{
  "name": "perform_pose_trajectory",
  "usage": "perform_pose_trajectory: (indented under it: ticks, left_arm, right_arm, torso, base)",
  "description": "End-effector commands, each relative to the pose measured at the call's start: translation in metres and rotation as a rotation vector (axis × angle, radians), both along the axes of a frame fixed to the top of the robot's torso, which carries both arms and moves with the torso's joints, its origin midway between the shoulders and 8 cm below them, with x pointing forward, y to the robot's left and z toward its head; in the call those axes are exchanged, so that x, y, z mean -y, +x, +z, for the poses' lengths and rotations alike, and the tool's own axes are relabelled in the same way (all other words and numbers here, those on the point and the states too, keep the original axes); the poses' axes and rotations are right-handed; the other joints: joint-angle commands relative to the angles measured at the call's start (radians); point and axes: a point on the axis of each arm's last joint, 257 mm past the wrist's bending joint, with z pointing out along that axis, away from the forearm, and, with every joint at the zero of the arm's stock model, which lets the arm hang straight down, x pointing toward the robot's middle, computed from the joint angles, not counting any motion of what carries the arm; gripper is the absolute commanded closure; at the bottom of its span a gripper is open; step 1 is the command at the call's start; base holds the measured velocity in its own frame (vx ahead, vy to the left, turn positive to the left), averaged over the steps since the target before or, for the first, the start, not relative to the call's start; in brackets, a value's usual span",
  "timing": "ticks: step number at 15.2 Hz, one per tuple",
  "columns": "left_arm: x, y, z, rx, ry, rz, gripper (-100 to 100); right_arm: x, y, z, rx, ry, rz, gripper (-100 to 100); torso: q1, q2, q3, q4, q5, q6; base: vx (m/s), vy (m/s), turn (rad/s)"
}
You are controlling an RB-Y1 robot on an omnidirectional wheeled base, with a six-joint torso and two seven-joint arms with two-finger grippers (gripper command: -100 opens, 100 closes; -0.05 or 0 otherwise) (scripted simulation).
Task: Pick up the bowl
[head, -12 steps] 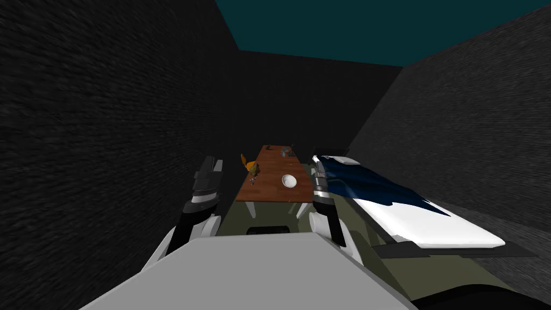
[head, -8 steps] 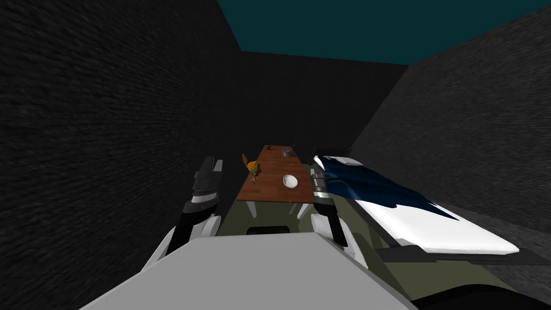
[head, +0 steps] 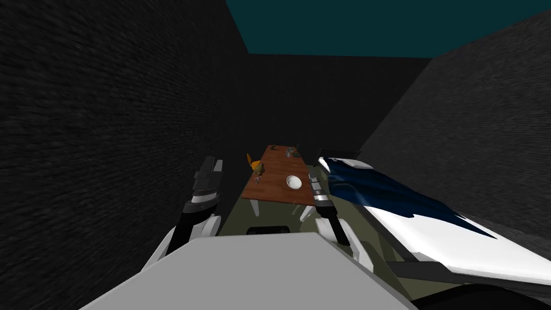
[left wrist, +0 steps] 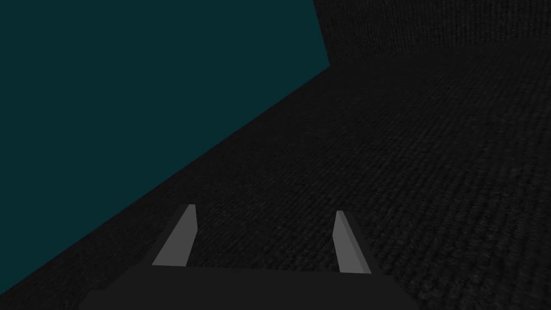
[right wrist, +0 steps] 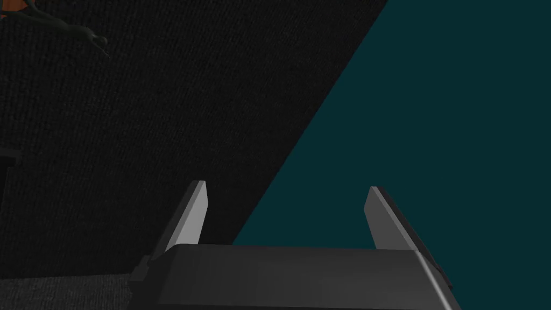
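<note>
The bowl, white and round, sat upright on the brown desk, toward its near end and on the side closer to the bed. Nothing touched it. The desk stood ahead on an olive floor between dark walls, its long side running away from the robot. The bed lay just beside the desk on the robot's right, with a white mattress and a dark blue cover over its far part.

Along the desk's left edge lay a small yellowish object, perhaps a toy, though it was too small to tell. A few grey items clustered at the far end.

Both arms were raised in front of the chest, well short of the bowl. The left forearm stood off to the left of the desk, and the right forearm rose near the desk's near right corner. The left end effector had its two fingers spread wide and gripped nothing. The right end effector was likewise spread wide and empty.
</note>
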Motion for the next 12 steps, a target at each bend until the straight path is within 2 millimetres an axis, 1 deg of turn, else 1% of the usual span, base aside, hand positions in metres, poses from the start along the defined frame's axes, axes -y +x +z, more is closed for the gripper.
perform_pose_trajectory:
  ticks: [1, 2, 3, 4, 5, 6, 7, 8, 10, 11, 12]
  left_arm:
    - [0.000, 0.000, 0.000, 0.000, 0.000, 0.000, 0]
    - [0.000, 0.000, 0.000, 0.000, 0.000, 0.000, 0]
    - [0.000, 0.000, 0.000, 0.000, 0.000, 0.000, 0]
    - [0.000, 0.000, 0.000, 0.000, 0.000, 0.000, 0]
    - [0.000, 0.000, 0.000, 0.000, 0.000, 0.000, 0]
    - [0.000, 0.000, 0.000, 0.000, 0.000, 0.000, 0]
    - [0.000, 0.000, 0.000, 0.000, 0.000, 0.000, 0]
    - [0.000, 0.000, 0.000, 0.000, 0.000, 0.000, 0]
    - [0.000, 0.000, 0.000, 0.000, 0.000, 0.000, 0]
    - [0.000, 0.000, 0.000, 0.000, 0.000, 0.000, 0]
    - [0.000, 0.000, 0.000, 0.000, 0.000, 0.000, 0]
  right_arm:
    - [0.006, 0.003, -0.025, -0.062, -0.065, 0.003, -100]
    - [0.007, 0.004, -0.028, -0.068, -0.072, 0.005, -100]
    - [0.012, 0.005, -0.046, -0.111, -0.120, 0.005, -100]
    - [0.014, 0.005, -0.050, -0.121, -0.124, 0.005, -100]
    - [0.014, 0.005, -0.050, -0.121, -0.124, 0.005, -100]
    - [0.020, 0.005, -0.068, -0.162, -0.180, 0.007, -100]
    - [0.023, 0.005, -0.074, -0.176, -0.179, 0.003, -100]
    - [0.029, 0.004, -0.086, -0.206, -0.237, 0.007, -100]
    - [0.035, 0.003, -0.099, -0.235, -0.235, 0.000, -100]
    - [0.035, 0.003, -0.099, -0.235, -0.235, 0.000, -100]
    - [0.043, 0.002, -0.113, -0.270, -0.296, 0.002, -100]
  torso:
    - [0.000, 0.000, 0.000, 0.000, 0.000, 0.000]
    - [0.000, 0.000, 0.000, 0.000, 0.000, 0.000]
    - [0.000, 0.000, 0.000, 0.000, 0.000, 0.000]
    - [0.001, 0.000, 0.000, 0.000, 0.000, 0.000]
    - [0.001, 0.000, 0.000, 0.000, 0.000, 0.000]
    - [0.000, 0.000, 0.000, 0.000, 0.000, 0.000]
    - [0.000, 0.000, 0.000, 0.000, 0.000, 0.000]
    - [0.000, 0.000, 0.000, 0.000, 0.000, 0.000]
    - [0.001, 0.001, 0.000, 0.000, 0.000, 0.000]
    - [0.001, 0.001, 0.000, 0.000, 0.000, 0.000]
    - [0.000, 0.000, 0.000, 0.000, 0.000, 0.001]
  base:
    - [-0.009, 0.040, 0.161]
    - [-0.008, 0.039, 0.130]
    - [-0.007, 0.048, 0.178]
    - [-0.006, 0.045, 0.151]
    - [-0.006, 0.025, 0.038]
    - [-0.011, 0.036, 0.114]
    - [-0.012, 0.040, 0.156]
    - [-0.012, 0.045, 0.248]
    - [-0.008, 0.036, 0.117]
    - [-0.003, 0.019, -0.031]
    - [-0.007, 0.035, 0.148]
